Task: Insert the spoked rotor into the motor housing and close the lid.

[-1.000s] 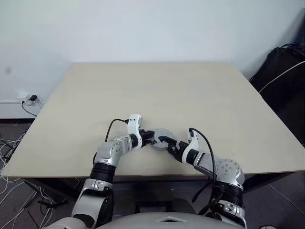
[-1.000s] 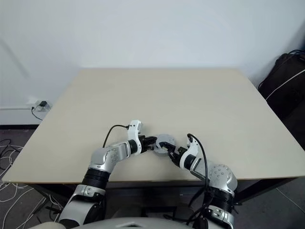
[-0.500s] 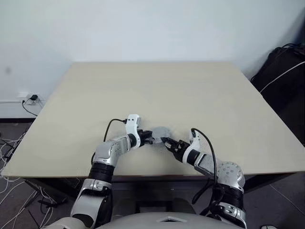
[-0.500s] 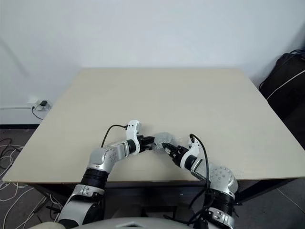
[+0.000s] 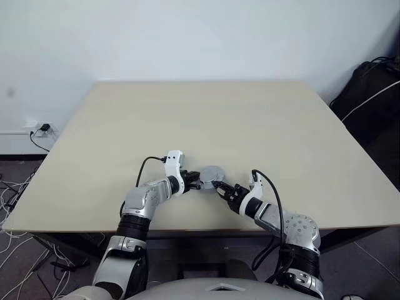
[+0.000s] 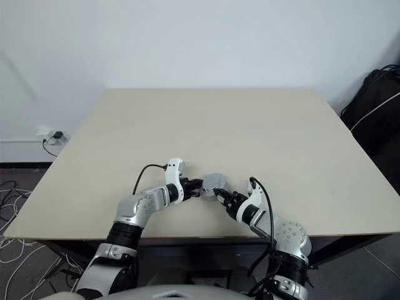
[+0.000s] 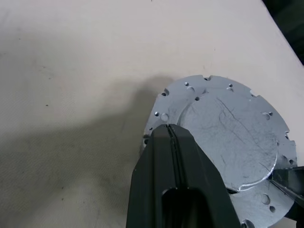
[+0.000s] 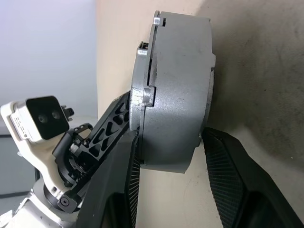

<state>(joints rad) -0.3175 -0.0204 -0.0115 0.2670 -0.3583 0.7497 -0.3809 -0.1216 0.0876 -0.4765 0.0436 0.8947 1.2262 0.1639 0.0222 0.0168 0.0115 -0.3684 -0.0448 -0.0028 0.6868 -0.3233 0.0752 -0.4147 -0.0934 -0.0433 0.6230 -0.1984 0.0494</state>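
The silver-grey lid [image 7: 228, 142] sits on the round grey motor housing [image 8: 178, 90], near the table's front edge. Together they look like one closed drum [image 5: 211, 173]. My right gripper [image 8: 178, 185] is shut on this drum, one finger against each flat face. My left gripper [image 7: 167, 129] is shut, and its tips rest against the lid's flanged rim. In the left eye view the left gripper [image 5: 199, 181] comes in from the left and the right gripper [image 5: 217, 185] from the right. The spoked rotor is hidden.
The beige table [image 5: 206, 119] stretches wide beyond the drum, and its front edge [image 5: 187, 226] is close behind my hands. A black bag with cables [image 5: 370, 94] stands off the table's right side. A wall socket and loose cables [image 5: 39, 130] are down at the left.
My right gripper's fingers stood wide around the drum and have closed onto it. The left gripper has stayed shut at the rim, and both hands have kept their places.
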